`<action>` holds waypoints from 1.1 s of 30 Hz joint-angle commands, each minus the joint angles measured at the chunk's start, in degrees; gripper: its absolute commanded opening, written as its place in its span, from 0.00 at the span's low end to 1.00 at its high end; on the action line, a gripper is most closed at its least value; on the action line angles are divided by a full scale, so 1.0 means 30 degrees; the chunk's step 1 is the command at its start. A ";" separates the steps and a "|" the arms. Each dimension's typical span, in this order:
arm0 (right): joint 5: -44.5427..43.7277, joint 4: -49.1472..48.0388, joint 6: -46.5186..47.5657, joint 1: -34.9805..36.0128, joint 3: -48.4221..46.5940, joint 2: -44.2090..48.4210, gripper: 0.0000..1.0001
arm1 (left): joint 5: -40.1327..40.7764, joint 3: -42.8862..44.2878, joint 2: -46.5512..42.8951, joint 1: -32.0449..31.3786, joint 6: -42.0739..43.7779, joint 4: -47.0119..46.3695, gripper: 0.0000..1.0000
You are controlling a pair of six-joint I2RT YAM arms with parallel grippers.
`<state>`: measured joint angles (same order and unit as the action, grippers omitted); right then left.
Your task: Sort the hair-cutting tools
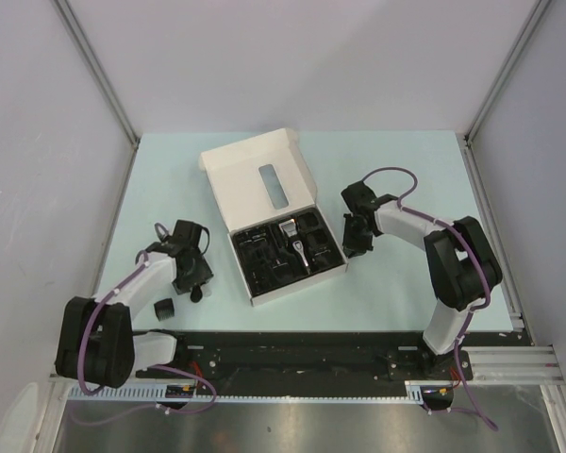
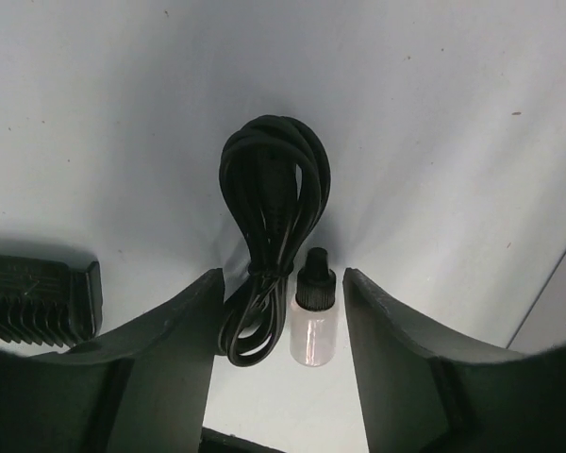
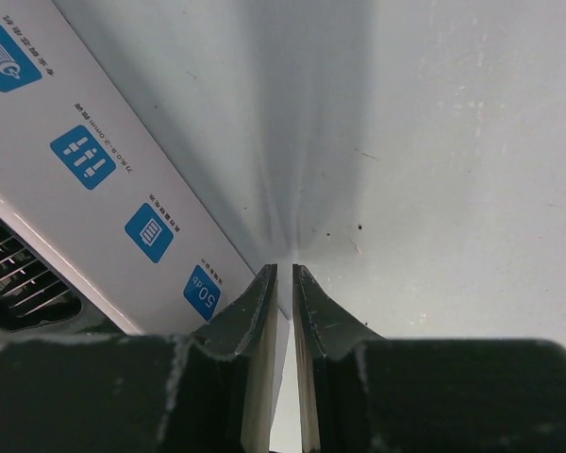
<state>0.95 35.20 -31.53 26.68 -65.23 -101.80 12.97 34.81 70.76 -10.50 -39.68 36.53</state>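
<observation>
Straddling a glossy coiled cable (image 2: 272, 203), left fingers (image 2: 160, 368) gape; right fingers (image 3: 241, 330) press nearly together.

Pale table (image 1: 406, 160), open white box (image 1: 264, 179), coiled black cable (image 2: 274, 217), small bottle (image 2: 311, 326), black comb guard (image 2: 38, 302)

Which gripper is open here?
The left gripper, fingers spread wide, framing the coiled cable and small bottle; the right gripper has its fingers almost touching, beside the white box.

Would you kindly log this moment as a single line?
left gripper: open, framing cable and bottle | right gripper: shut, beside box | clipper: in box
</observation>
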 commanded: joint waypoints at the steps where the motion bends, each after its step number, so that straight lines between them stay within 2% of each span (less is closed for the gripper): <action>1: 0.0708 -0.0571 0.0021 -0.0044 0.0035 -0.0110 0.17 | 0.0333 -0.0089 -0.0940 0.0132 -0.0923 0.0127 0.64; 4: 0.0971 -0.0747 0.0138 -0.0132 0.0035 -0.0168 0.17 | 0.1004 0.0145 -0.1524 0.0190 -0.0777 0.0156 0.72; 8: 0.1177 -0.0894 0.0255 -0.0220 0.0035 -0.0198 0.17 | 0.1475 0.0671 -0.1732 0.0540 -0.0631 0.0156 0.74; 10: 0.1265 -0.0922 0.0343 -0.0249 0.0035 -0.0198 0.17 | 0.1622 0.0848 -0.1528 0.0746 -0.0601 0.0156 0.72; 16: 0.1675 -0.0982 0.0344 -0.0454 0.0035 -0.0169 0.17 | 0.0687 0.1142 -0.0503 0.0952 -0.0133 0.0068 0.55; 22: 0.1968 -0.1157 0.0139 -0.0601 0.0035 -0.0315 0.17 | 0.0510 0.0790 0.0435 0.0952 -0.0074 -0.0019 0.54; 25: 0.1998 -0.1187 0.0109 -0.0572 0.0035 -0.0374 0.17 | 0.0276 0.0936 0.1050 0.0952 0.0102 -0.0224 0.47; 26: 0.1998 -0.1216 0.0138 -0.0572 0.0035 -0.0374 0.17 | 0.0247 0.0995 0.1167 0.0952 0.0160 -0.0283 0.39; 28: 0.1939 -0.1187 0.0139 -0.0601 0.0035 -0.0432 0.17 | 0.0188 0.1286 0.1432 0.0952 0.0365 -0.0341 0.29; 29: 0.1910 -0.1187 0.0138 -0.0601 0.0035 -0.0374 0.16 | 0.0159 0.1404 0.1461 0.0952 0.0395 -0.0371 0.20; 31: 0.1881 -0.1157 0.0138 -0.0601 0.0064 -0.0287 0.16 | 0.0129 0.1813 0.1200 0.0952 0.0658 -0.0371 0.12; 32: 0.1764 -0.1128 0.0138 -0.0601 0.0035 -0.0170 0.15 | 0.0013 0.1961 0.0966 0.0952 0.0746 -0.0313 0.02; 33: 0.1386 -0.1157 0.0196 -0.0514 0.0035 -0.0082 0.15 | -0.0104 0.2107 0.0673 0.0952 0.0921 -0.0371 0.00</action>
<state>5.74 32.42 -31.09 24.93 -65.19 -102.59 13.23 37.63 74.87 -8.10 -38.41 36.32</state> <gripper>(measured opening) 0.159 0.088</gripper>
